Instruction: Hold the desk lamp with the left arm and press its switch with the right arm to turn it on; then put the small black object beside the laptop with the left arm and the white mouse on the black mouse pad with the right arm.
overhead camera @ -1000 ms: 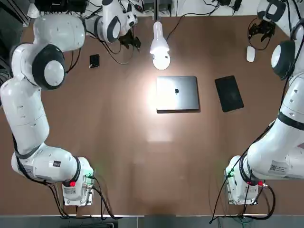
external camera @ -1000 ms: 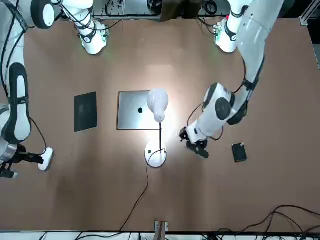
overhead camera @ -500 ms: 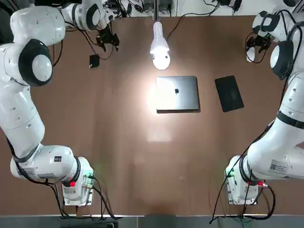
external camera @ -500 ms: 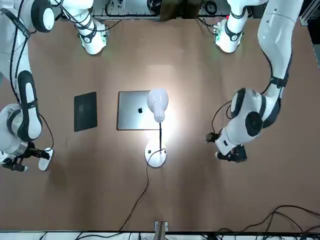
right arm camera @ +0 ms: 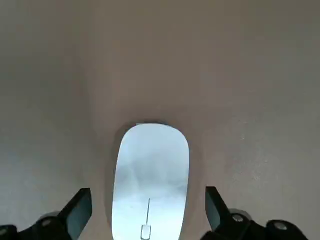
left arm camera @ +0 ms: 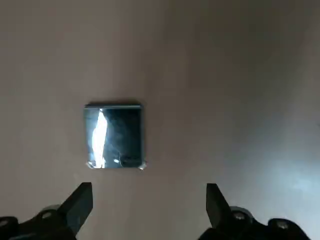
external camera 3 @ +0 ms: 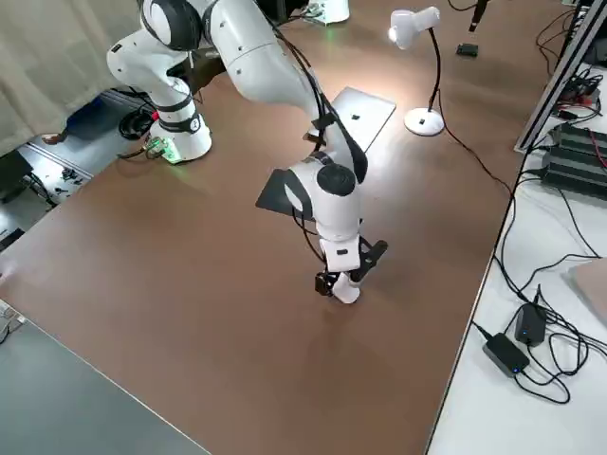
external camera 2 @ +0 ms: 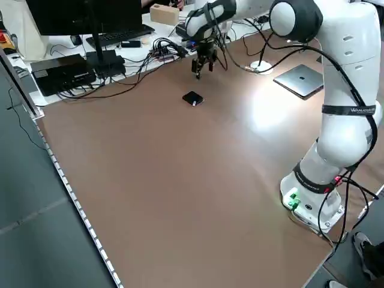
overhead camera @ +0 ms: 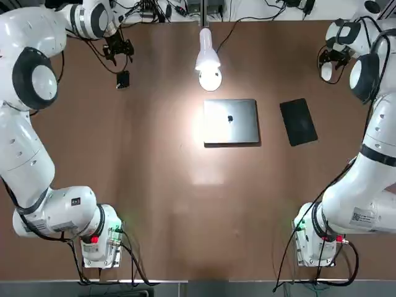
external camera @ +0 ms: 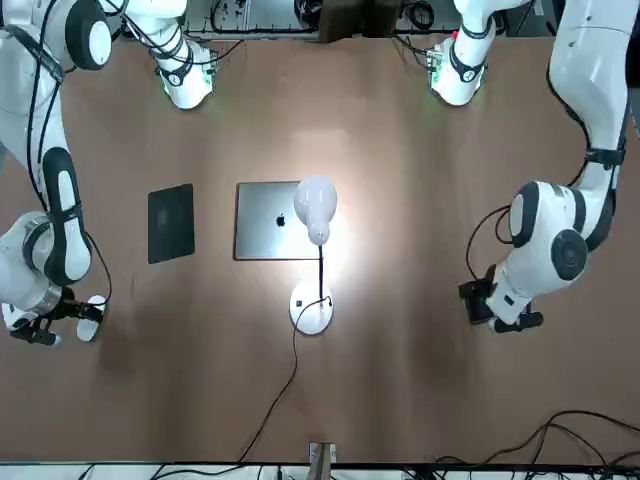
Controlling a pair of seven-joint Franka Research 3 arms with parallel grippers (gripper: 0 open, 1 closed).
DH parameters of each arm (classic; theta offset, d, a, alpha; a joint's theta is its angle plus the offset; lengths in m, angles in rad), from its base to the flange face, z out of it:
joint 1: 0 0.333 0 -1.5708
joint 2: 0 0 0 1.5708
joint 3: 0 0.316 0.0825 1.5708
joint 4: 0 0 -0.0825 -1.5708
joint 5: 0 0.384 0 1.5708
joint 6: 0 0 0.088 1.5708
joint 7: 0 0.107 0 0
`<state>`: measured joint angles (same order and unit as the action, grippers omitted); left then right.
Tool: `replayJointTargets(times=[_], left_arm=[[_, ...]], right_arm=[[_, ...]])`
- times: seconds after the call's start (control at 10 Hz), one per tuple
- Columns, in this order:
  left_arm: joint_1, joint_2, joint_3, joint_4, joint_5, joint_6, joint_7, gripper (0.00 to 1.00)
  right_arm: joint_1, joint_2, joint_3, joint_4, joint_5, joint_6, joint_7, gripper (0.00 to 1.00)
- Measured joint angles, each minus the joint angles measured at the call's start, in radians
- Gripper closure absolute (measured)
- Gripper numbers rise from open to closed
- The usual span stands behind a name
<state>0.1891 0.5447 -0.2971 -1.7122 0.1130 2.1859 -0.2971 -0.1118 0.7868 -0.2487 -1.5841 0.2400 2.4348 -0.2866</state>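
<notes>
The mouse (right arm camera: 149, 180) looks light, hard and slick, best pinched across its long sides; it lies between the right gripper's (right arm camera: 148, 212) spread fingers on the table's right side. The black block (left arm camera: 114, 136), small and rigid, lies just ahead of the left gripper (left arm camera: 148, 207), fingers spread. A second ago that gripper was beside the lit lamp (overhead camera: 208, 57).

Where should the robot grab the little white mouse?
Probably by its two long sides, coming straight down from above. The white mouse lies flat on the table, and the right gripper already hangs over it with open jaws on either side.
</notes>
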Motion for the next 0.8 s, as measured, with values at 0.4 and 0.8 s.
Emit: replayJointTargets(times=[0.4,0.8], left_arm=[[0.019,0.070,0.003,-0.050,0.002,0.188,-0.001,0.00],[0.013,0.106,0.037,-0.054,0.042,0.226,-0.001,0.00]], right_arm=[[0.000,0.004,0.001,0.000,0.000,0.001,0.000,0.26],[0.006,0.004,0.004,0.002,0.000,0.002,0.000,0.26]])
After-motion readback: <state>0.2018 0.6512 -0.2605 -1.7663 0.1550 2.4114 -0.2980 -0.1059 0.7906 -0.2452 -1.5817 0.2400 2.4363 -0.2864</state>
